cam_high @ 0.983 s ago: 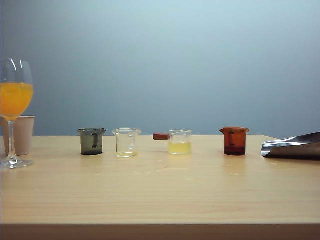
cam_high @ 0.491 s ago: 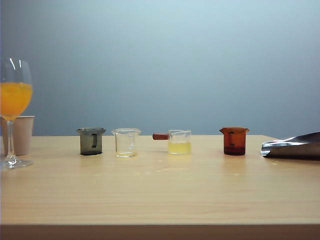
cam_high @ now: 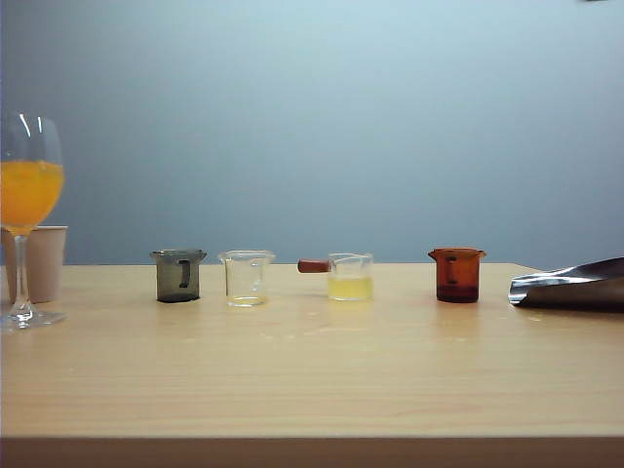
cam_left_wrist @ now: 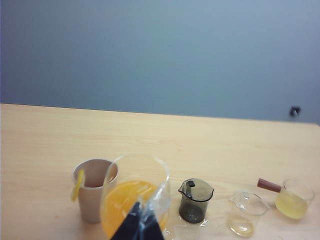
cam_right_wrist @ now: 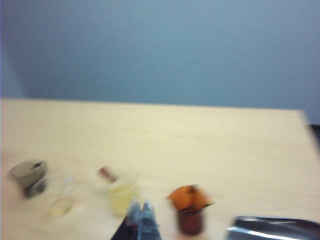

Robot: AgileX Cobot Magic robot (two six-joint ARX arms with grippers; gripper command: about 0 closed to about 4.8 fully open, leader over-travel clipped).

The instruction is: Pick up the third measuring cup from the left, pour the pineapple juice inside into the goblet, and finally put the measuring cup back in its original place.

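The third measuring cup is small and clear, with a reddish-brown handle pointing left, and stands mid-table. Pale yellow pineapple juice fills its lower half. The goblet stands at the far left, holding orange liquid. Neither gripper shows in the exterior view. In the left wrist view my left gripper hangs above the goblet, fingertips together and empty. The right wrist view is blurred. There my right gripper is shut and empty, held high above the table.
A dark grey cup and a clear handleless cup stand left of the third cup. An amber cup stands to its right. A beige paper cup sits behind the goblet. A shiny metal scoop lies at the right edge.
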